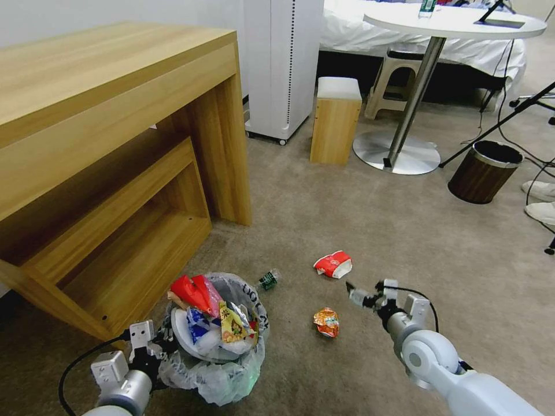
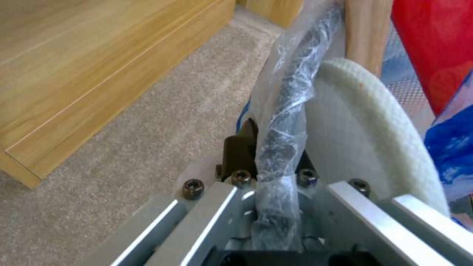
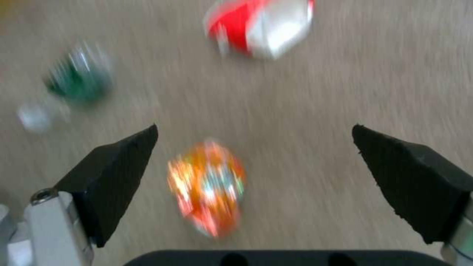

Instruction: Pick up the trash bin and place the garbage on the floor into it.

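Observation:
The trash bin (image 1: 215, 352), lined with a crinkly whitish bag, sits on the beige floor (image 1: 358, 231) beside the desk, heaped with wrappers and a white slipper (image 2: 364, 125). My left gripper (image 1: 162, 342) is shut on its bagged rim (image 2: 283, 111). My right gripper (image 1: 365, 296) hangs open over the carpet, jaws wide apart (image 3: 255, 127). Just below and between its fingers lies garbage: an orange crumpled wrapper (image 1: 326, 322) (image 3: 207, 186). Farther out are a red-and-white carton (image 1: 333, 264) (image 3: 258, 26) and a green-label bottle (image 1: 269, 279) (image 3: 79, 79).
A wooden desk (image 1: 115, 115) with a low shelf stands to the left of the bin. At the back are a white appliance (image 1: 283, 63), a wooden stool (image 1: 335, 118) and a round table's base (image 1: 399, 151). A dark wood-grain bin (image 1: 484, 171), cables and white shoes (image 1: 540, 199) are to the right.

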`<state>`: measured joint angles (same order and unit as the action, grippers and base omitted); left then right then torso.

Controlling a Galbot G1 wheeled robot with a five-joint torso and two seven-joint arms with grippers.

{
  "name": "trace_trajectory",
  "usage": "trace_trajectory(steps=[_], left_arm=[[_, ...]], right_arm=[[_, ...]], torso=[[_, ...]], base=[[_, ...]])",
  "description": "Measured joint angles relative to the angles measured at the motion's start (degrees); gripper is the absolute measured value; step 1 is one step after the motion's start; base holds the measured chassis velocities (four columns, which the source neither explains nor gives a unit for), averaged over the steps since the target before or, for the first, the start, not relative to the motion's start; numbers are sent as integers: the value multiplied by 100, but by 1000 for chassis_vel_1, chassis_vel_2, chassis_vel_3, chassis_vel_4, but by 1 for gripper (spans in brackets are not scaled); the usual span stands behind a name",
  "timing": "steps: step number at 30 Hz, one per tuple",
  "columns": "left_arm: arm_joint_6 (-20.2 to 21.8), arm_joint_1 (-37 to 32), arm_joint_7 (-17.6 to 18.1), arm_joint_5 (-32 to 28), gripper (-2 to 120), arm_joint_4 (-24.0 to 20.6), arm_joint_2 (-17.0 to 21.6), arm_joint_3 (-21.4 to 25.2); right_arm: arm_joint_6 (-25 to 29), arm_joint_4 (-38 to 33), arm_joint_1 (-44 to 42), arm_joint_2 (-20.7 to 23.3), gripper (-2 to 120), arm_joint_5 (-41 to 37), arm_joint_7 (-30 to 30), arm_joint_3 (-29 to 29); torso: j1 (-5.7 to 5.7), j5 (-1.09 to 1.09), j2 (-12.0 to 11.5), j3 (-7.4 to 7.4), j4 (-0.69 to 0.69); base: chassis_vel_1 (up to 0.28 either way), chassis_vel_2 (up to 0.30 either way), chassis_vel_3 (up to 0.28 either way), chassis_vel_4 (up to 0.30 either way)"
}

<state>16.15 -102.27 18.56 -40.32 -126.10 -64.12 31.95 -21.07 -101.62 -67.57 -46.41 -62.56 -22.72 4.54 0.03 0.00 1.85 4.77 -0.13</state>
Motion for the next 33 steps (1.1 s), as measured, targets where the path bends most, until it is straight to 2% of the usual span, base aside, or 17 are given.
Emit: trace_trajectory(steps=[4, 6, 7, 8, 12, 14, 15, 19, 33], left_arm=[[-19, 23, -8, 36, 0, 41, -52, -13], [-22, 24, -8, 43, 0, 46, -59, -15], [-25, 28, -9, 56, 0, 60, -67, -19], [-28, 34, -11, 58, 0, 78, -82, -21], [-47, 35, -19, 66, 0, 113, -90, -21], [-47, 35, -19, 66, 0, 113, -90, -21], [-50, 37, -20, 63, 0, 136, -90, -21], [-55, 49, -21, 55, 0, 181, -90, -44], [-58, 83, -21, 47, 0, 268, -122, -76]], right_arm=[[-763, 48, 58, -20, 100, 31, -66, 30], [-884, 97, 81, -41, 100, 41, -34, 38], [-1019, 183, 112, -76, 100, 94, 34, 39], [-1133, 383, 161, -142, 100, 195, 351, 49], [-1158, 827, 371, -324, 100, 332, 541, -19], [-1158, 827, 371, -324, 100, 332, 541, -19], [-1265, 1233, 636, -548, 100, 340, 472, -89], [-1192, 1693, 859, -796, 100, 559, 586, -237], [-949, 2122, 1122, -1059, 100, 1118, 1240, -645]], torso=[[0, 0, 0, 0, -1], [0, 0, 0, 0, 0], [0, 0, 0, 0, 0], [0, 0, 0, 0, 0], [0, 0, 0, 0, -1], [0, 0, 0, 0, -1], [0, 0, 0, 0, 1], [0, 0, 0, 0, 1], [1, 1, 0, 0, 0]], base=[[0, 0, 0, 0], [0, 0, 0, 0], [0, 0, 0, 0], [0, 0, 0, 0], [0, 0, 0, 0], [0, 0, 0, 0], [0, 0, 0, 0], [0, 0, 0, 0], [0, 0, 0, 0]])
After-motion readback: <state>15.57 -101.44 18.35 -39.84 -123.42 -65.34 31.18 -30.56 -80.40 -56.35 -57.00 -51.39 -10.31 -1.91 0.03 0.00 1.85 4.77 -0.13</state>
